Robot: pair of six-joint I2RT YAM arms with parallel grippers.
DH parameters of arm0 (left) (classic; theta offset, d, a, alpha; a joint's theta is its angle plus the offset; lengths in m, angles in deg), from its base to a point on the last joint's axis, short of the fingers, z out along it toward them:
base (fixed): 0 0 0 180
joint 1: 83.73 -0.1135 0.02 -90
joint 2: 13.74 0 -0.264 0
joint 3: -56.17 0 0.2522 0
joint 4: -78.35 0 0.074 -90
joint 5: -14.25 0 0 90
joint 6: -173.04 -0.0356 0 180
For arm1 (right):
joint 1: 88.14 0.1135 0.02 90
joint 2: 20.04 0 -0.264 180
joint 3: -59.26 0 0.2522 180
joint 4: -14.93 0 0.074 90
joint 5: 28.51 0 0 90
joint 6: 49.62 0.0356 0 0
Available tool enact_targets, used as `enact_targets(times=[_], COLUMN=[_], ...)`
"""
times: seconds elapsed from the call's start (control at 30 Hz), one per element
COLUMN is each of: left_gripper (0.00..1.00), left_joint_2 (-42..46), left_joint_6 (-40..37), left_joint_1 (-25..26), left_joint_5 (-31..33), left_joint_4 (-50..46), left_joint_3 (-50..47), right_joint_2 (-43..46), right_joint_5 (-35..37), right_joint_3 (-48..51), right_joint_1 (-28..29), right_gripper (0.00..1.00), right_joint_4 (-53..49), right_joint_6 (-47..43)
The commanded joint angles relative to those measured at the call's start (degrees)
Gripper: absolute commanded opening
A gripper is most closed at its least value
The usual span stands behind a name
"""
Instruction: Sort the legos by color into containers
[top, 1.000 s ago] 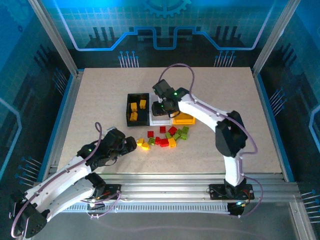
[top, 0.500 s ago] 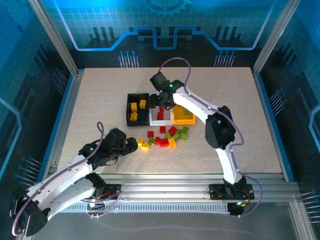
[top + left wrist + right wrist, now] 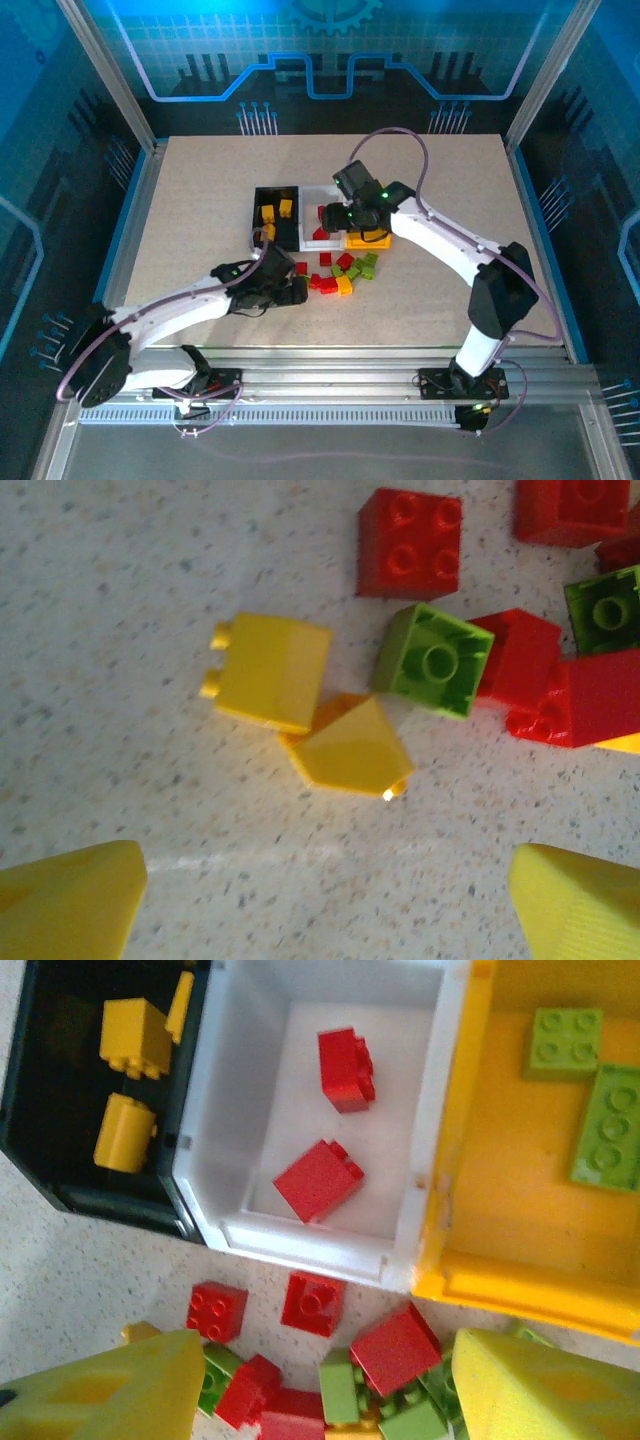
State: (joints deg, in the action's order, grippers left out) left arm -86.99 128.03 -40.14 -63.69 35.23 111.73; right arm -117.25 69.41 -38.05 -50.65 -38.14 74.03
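Observation:
Two yellow legos (image 3: pixel 270 670) (image 3: pixel 350 746) lie on the table just ahead of my left gripper (image 3: pixel 325 900), which is open and holds nothing; it hovers low at the pile's left end (image 3: pixel 296 291). Red and green legos (image 3: pixel 342 272) lie mixed in the pile. My right gripper (image 3: pixel 330 1390) is open and empty above the white bin's right side, by the yellow bin. The black bin (image 3: pixel 60 1185) holds yellow legos (image 3: pixel 135 1035). Two red legos (image 3: pixel 345 1068) (image 3: pixel 318 1180) lie in the white bin (image 3: pixel 300 1240). Green legos (image 3: pixel 565 1040) lie in the yellow bin (image 3: pixel 520 1280).
The three bins stand side by side mid-table, touching, just behind the pile. Open tabletop (image 3: pixel 200 190) lies to the left, right and far side. Metal frame posts (image 3: pixel 110 80) and rails border the table.
My right gripper has opened above the white bin and shifted to the right. My left arm has swung right, bringing its gripper over the two yellow legos.

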Motion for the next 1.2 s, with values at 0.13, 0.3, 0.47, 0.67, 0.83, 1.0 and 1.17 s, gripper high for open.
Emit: enact_targets(times=[0.13,0.3,0.47,0.67,0.83,1.0,1.17], left_gripper=[0.82,0.76,0.68,0.57,0.59,0.49,0.41], left_joint_2=[-9.4,-13.2,-14.0,-15.7,-15.0,-12.2,-7.9], left_joint_6=[-2.4,-2.1,-2.4,-3.4,-3.2,-2.7,-1.4], left_joint_1=[0.4,0.4,0.3,0.2,0.2,0.3,1.0], left_joint_5=[3.8,5.4,6.7,8.1,7.5,7.3,7.4], left_joint_4=[2.6,3.8,4.4,4.7,5.1,4.4,1.7], left_joint_3=[3.6,4.0,3.3,2.6,2.4,1.5,0.3], right_joint_2=[5.8,7.1,7.6,7.9,8.0,8.7,8.7], right_joint_5=[-0.5,-0.9,-1.0,-1.4,-1.2,-1.2,-1.3], right_joint_3=[6.6,7.2,7.3,7.7,8.2,9.0,9.0], right_joint_1=[-2.8,-3.2,-3.3,-3.5,-3.6,-3.9,-4.1], right_gripper=[0.68,0.68,0.68,0.68,0.68,0.68,0.68], right_joint_4=[2.3,2.7,2.8,3.1,3.1,3.5,3.5], right_joint_6=[1.6,1.4,1.1,1.1,1.2,1.5,1.7])
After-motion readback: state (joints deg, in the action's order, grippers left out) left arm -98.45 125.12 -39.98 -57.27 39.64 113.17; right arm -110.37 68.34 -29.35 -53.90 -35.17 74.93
